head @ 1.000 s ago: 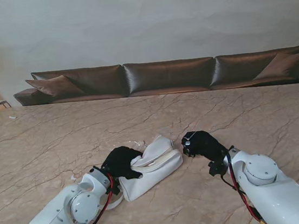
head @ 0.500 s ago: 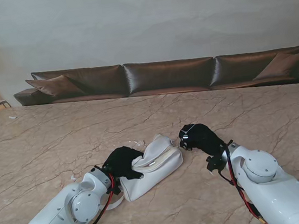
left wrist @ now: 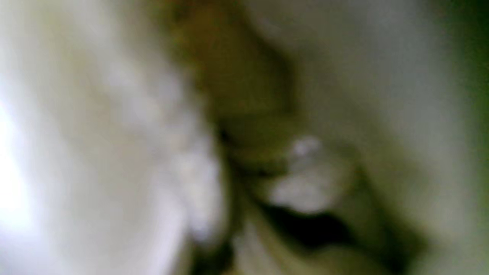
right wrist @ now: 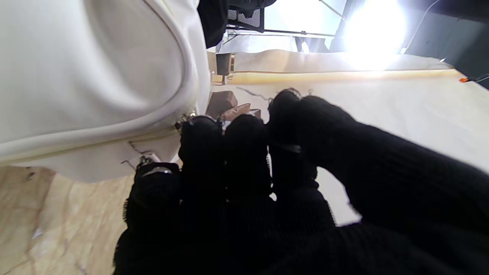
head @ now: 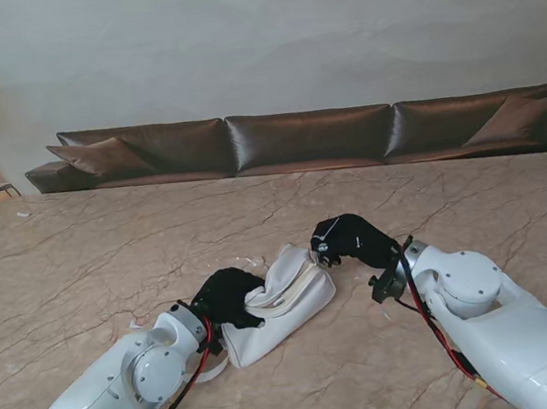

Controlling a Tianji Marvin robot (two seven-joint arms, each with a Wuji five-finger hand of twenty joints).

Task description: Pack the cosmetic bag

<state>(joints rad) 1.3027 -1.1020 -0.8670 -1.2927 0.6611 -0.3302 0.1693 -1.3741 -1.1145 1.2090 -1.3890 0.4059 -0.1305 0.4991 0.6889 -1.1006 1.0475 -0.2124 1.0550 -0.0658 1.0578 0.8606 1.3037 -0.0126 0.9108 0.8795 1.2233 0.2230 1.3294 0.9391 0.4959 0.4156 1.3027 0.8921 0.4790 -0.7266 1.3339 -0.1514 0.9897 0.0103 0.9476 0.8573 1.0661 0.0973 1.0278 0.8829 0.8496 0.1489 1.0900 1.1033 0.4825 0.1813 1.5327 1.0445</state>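
Two black-gloved hands at a white bag on the table

The white cosmetics bag (head: pixel 278 306) lies on the stone table (head: pixel 80 258), near the robot and between its two arms. The left hand (head: pixel 227 295) is at the bag's left end with its fingers bent onto the top edge, so it seems to hold the bag there. The left wrist view is all blur, just pale cloth shapes. The right hand (head: pixel 346 238) is just at the bag's right end. In the right wrist view its fingers (right wrist: pixel 244 152) are curled close together, tips right by the bag's edge (right wrist: pixel 95 76). I cannot tell if they grip it or only touch it. A brown sofa (head: pixel 310 138) stands far behind the table.
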